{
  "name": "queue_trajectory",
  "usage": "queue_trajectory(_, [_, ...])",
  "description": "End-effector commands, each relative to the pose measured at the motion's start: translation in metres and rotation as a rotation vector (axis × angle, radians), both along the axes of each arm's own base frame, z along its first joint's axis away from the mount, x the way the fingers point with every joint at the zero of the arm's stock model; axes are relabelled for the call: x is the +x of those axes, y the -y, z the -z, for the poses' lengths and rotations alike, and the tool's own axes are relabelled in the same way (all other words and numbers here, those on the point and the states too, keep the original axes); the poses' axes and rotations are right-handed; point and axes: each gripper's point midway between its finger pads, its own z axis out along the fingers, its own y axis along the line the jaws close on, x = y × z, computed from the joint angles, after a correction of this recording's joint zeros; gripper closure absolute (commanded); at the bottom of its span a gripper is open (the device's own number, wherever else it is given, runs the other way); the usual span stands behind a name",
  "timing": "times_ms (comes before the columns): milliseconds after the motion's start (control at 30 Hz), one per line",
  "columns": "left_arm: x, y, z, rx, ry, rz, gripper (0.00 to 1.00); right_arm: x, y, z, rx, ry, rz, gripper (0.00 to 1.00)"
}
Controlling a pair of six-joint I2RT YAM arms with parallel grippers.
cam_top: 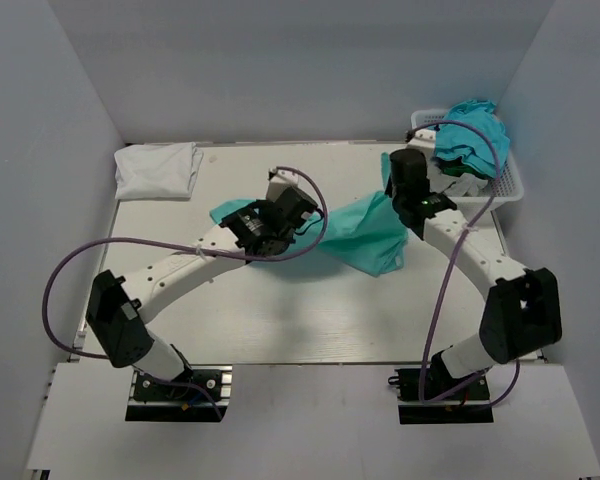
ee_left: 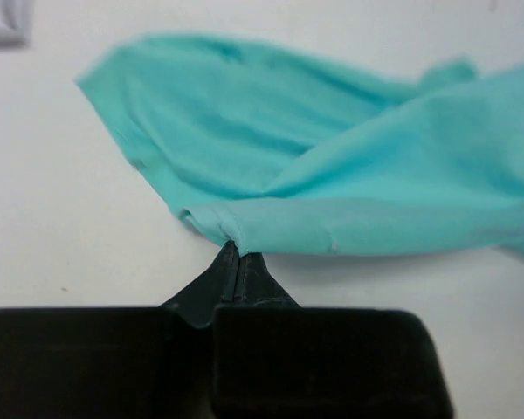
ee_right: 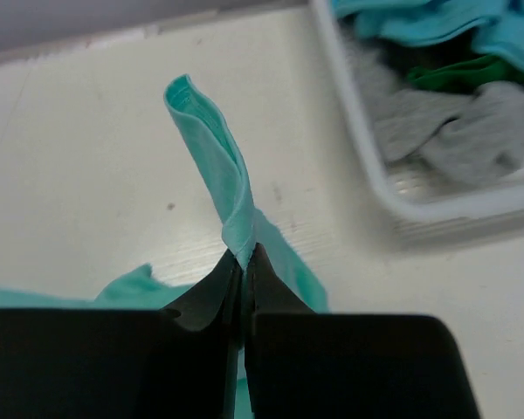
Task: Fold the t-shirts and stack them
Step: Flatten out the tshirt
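A mint-green t-shirt (cam_top: 365,235) lies stretched and twisted across the middle of the table between my two grippers. My left gripper (ee_left: 236,249) is shut on its hem edge (ee_left: 244,225) at the shirt's left end. My right gripper (ee_right: 244,253) is shut on a rolled edge of the same shirt (ee_right: 211,148), which stands up past the fingertips. A folded white t-shirt (cam_top: 158,168) lies at the far left corner. Turquoise-blue t-shirts (cam_top: 470,135) are heaped in the basket at the far right.
The white mesh basket (cam_top: 510,185) stands at the far right corner, and its rim (ee_right: 393,205) is close to my right gripper; it also holds grey and green cloth. Grey walls close the table in on three sides.
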Motion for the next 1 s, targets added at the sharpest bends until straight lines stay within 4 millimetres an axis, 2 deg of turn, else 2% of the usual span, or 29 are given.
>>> queue_trajectory(0, [0.017, -0.037, -0.085, -0.026, 0.225, -0.180, 1.00, -0.007, 0.046, -0.061, -0.018, 0.167, 0.186, 1.00])
queue_trajectory(67, [0.018, -0.055, -0.117, -0.038, 0.299, -0.232, 1.00, -0.012, 0.051, -0.098, -0.035, 0.266, 0.154, 1.00])
queue_trajectory(100, [0.014, -0.062, -0.146, -0.097, 0.357, -0.245, 1.00, -0.019, 0.055, -0.116, -0.027, 0.313, 0.145, 1.00])
queue_trajectory(133, [0.011, -0.066, -0.158, -0.119, 0.383, -0.240, 1.00, -0.026, 0.053, -0.144, 0.002, 0.396, 0.110, 1.00])
queue_trajectory(167, [0.011, -0.068, -0.179, -0.149, 0.439, -0.222, 1.00, -0.036, 0.053, -0.162, -0.036, 0.436, 0.054, 1.00])
queue_trajectory(200, [0.008, -0.070, -0.192, -0.179, 0.471, -0.202, 1.00, -0.041, 0.051, -0.167, -0.039, 0.456, 0.033, 1.00])
queue_trajectory(233, [-0.004, -0.073, -0.216, -0.264, 0.512, -0.143, 1.00, -0.052, 0.050, -0.189, -0.043, 0.520, -0.006, 1.00])
queue_trajectory(267, [-0.010, -0.073, -0.230, -0.305, 0.541, -0.097, 1.00, -0.062, 0.046, -0.204, -0.019, 0.565, -0.051, 1.00])
queue_trajectory(300, [-0.013, -0.072, -0.246, -0.334, 0.593, -0.051, 1.00, -0.068, 0.041, -0.213, -0.039, 0.589, -0.101, 1.00])
queue_trajectory(333, [-0.022, -0.067, -0.262, -0.391, 0.621, 0.027, 1.00, -0.079, 0.045, -0.228, -0.055, 0.633, -0.114, 1.00])
queue_trajectory(400, [-0.044, -0.076, -0.296, -0.456, 0.722, 0.125, 1.00, -0.097, 0.041, -0.253, -0.039, 0.701, -0.165, 1.00])
queue_trajectory(467, [-0.064, -0.073, -0.321, -0.511, 0.767, 0.234, 1.00, -0.117, 0.042, -0.275, -0.036, 0.759, -0.201, 1.00])
queue_trajectory(500, [-0.073, -0.078, -0.331, -0.537, 0.786, 0.254, 1.00, -0.122, 0.041, -0.285, -0.032, 0.780, -0.212, 1.00])
queue_trajectory(533, [-0.078, -0.075, -0.336, -0.540, 0.789, 0.292, 1.00, -0.138, 0.045, -0.304, -0.021, 0.828, -0.224, 1.00])
queue_trajectory(567, [-0.087, -0.081, -0.353, -0.576, 0.821, 0.314, 1.00, -0.142, 0.043, -0.309, -0.018, 0.838, -0.240, 1.00])
queue_trajectory(600, [-0.091, -0.080, -0.357, -0.566, 0.828, 0.343, 1.00, -0.147, 0.041, -0.311, -0.017, 0.835, -0.261, 1.00])
queue_trajectory(633, [-0.101, -0.078, -0.365, -0.576, 0.847, 0.400, 1.00, -0.162, 0.045, -0.329, 0.006, 0.881, -0.263, 1.00])
queue_trajectory(700, [-0.116, -0.080, -0.382, -0.604, 0.878, 0.463, 1.00, -0.178, 0.049, -0.341, 0.028, 0.916, -0.271, 1.00])
queue_trajectory(767, [-0.137, -0.084, -0.399, -0.640, 0.923, 0.549, 1.00, -0.205, 0.055, -0.361, 0.063, 0.980, -0.280, 1.00])
queue_trajectory(800, [-0.143, -0.084, -0.402, -0.650, 0.930, 0.575, 1.00, -0.212, 0.053, -0.366, 0.066, 1.001, -0.303, 1.00])
queue_trajectory(833, [-0.157, -0.088, -0.413, -0.676, 0.959, 0.620, 1.00, -0.230, 0.058, -0.377, 0.079, 1.047, -0.311, 1.00])
queue_trajectory(867, [-0.160, -0.086, -0.413, -0.679, 0.958, 0.641, 1.00, -0.239, 0.059, -0.382, 0.088, 1.067, -0.322, 1.00])
queue_trajectory(900, [-0.169, -0.092, -0.420, -0.694, 0.980, 0.653, 1.00, -0.245, 0.058, -0.386, 0.091, 1.083, -0.336, 1.00])
queue_trajectory(967, [-0.179, -0.096, -0.428, -0.713, 1.006, 0.684, 1.00, -0.270, 0.056, -0.401, 0.104, 1.144, -0.398, 1.00])
